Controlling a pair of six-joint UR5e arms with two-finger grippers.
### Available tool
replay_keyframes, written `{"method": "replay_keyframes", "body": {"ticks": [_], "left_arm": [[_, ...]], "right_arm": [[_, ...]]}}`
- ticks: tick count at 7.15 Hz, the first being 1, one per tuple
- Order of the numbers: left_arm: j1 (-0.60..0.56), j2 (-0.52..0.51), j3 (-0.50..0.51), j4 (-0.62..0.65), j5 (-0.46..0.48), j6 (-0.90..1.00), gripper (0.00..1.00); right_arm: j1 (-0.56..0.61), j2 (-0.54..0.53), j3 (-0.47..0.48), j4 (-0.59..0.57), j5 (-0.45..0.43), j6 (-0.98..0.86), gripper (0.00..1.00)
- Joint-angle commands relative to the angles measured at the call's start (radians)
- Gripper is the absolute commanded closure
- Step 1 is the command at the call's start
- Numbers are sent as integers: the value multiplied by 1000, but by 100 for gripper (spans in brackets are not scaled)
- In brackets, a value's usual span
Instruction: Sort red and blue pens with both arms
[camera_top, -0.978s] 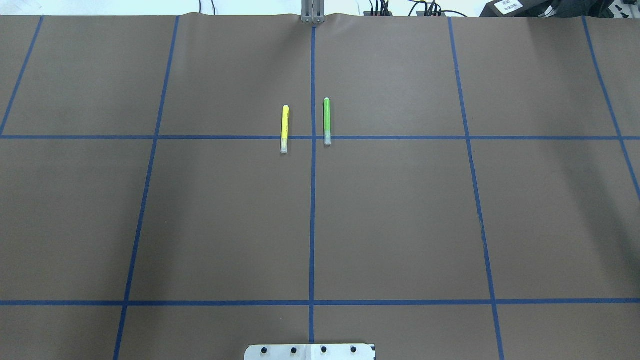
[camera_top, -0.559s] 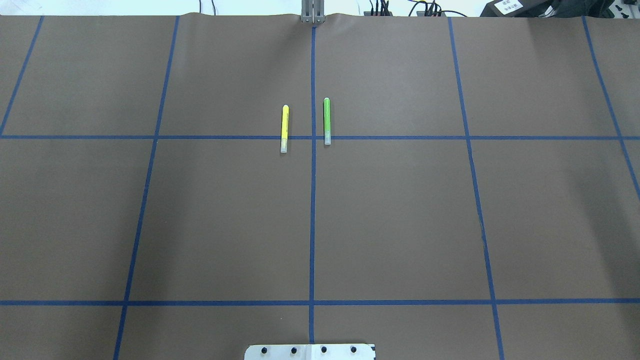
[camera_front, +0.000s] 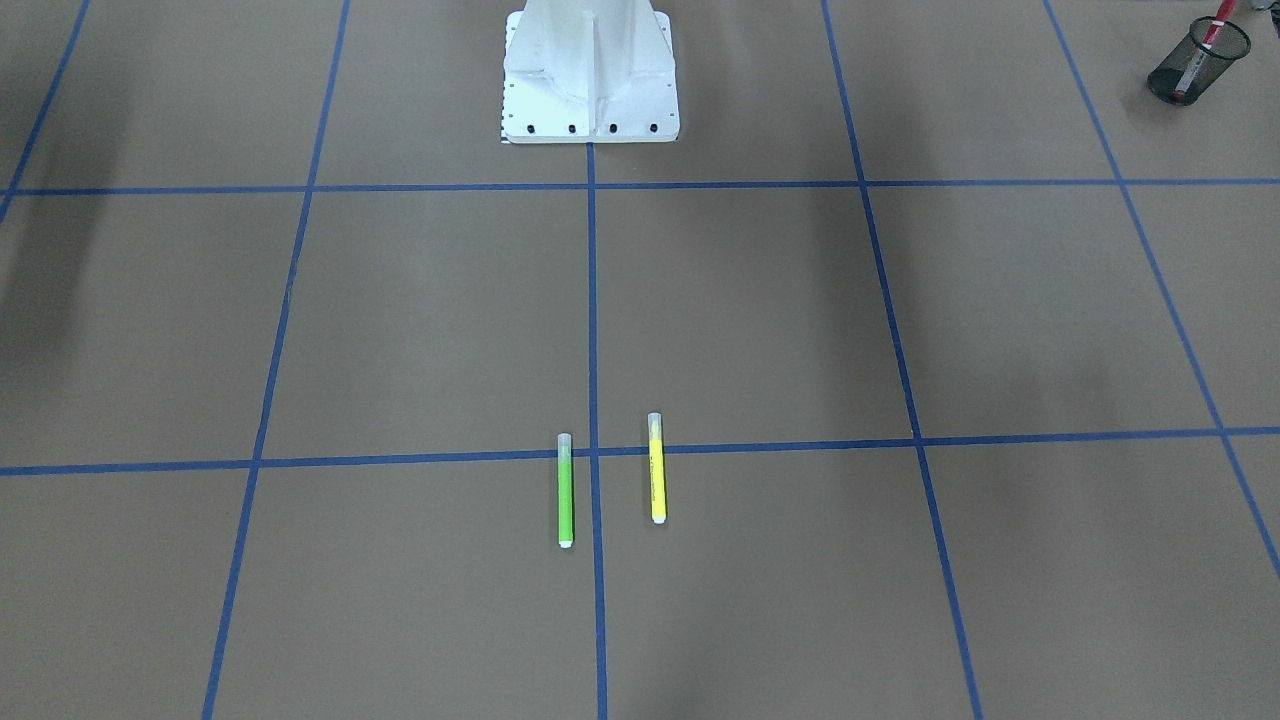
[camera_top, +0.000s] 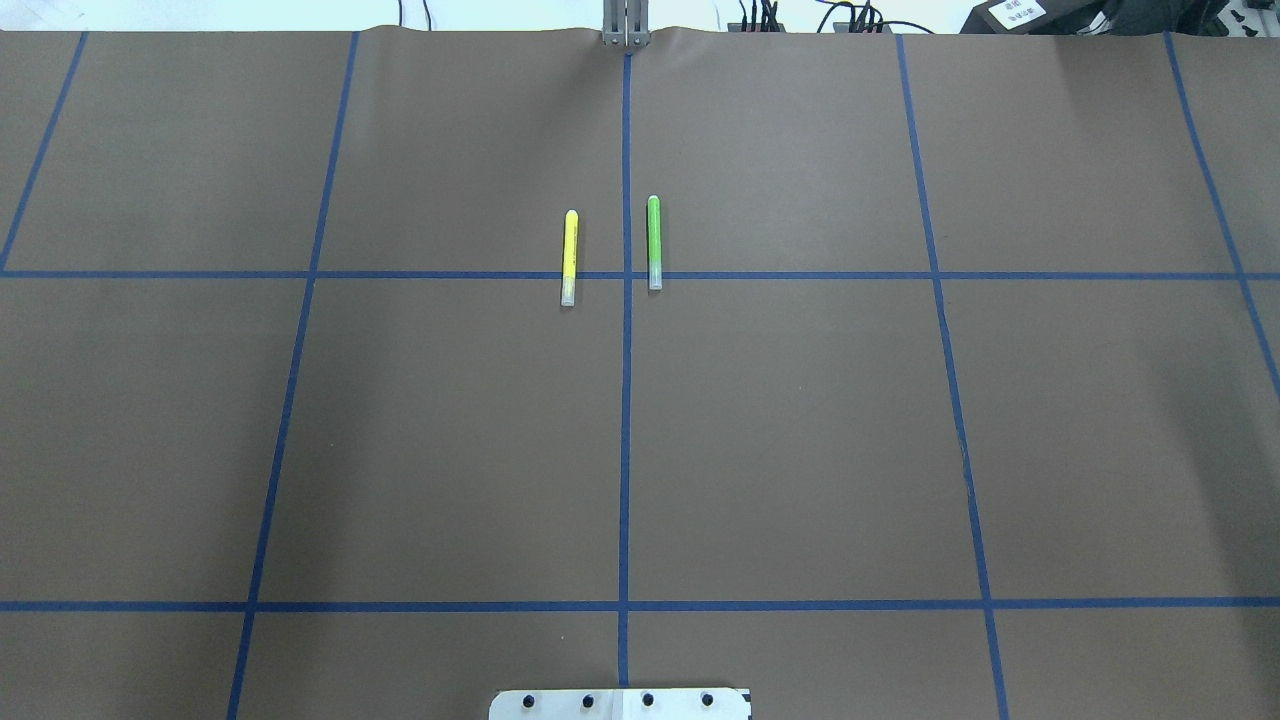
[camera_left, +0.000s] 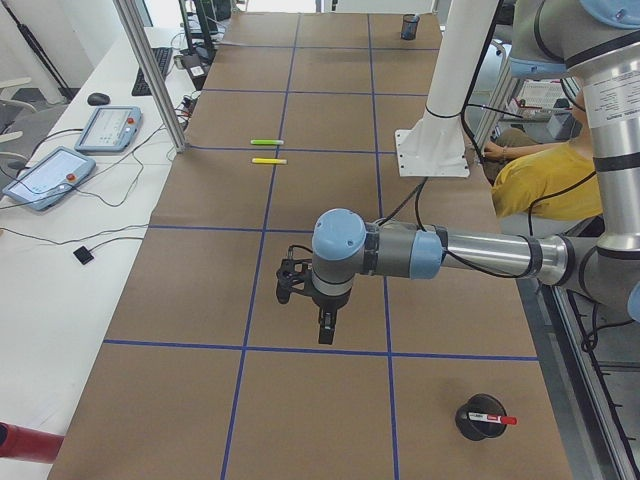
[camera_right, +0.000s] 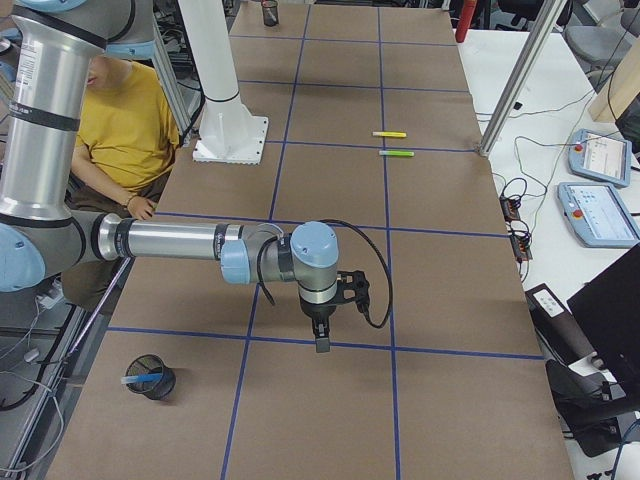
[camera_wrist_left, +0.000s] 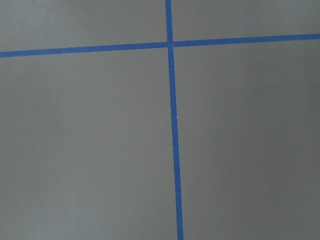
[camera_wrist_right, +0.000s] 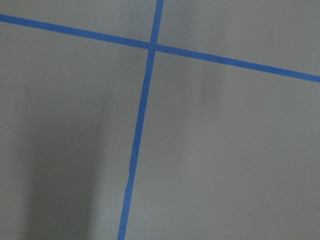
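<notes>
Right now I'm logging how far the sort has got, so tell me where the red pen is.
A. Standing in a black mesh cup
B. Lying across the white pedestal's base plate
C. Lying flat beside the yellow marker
A: the red pen sticks out of the black mesh cup, and only the yellow marker and the green marker lie loose.

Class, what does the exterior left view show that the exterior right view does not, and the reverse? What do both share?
Exterior left only: the red pen in a black mesh cup, and the left gripper. Exterior right only: the blue pen in a second mesh cup, and the right gripper. Both: the green marker and yellow marker, side by side, apart.
</notes>
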Motion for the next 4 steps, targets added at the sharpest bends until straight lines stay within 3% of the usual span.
{"method": "replay_keyframes", "body": {"ticks": [1,4], "left_arm": [[1,-1,3,-1,2,2,0],[1,-3,10,-1,0,5,0]], "right_arm": [[8,-13,-9,2,27,-4,0],[8,-11,5,5,44,-5,0]]}}
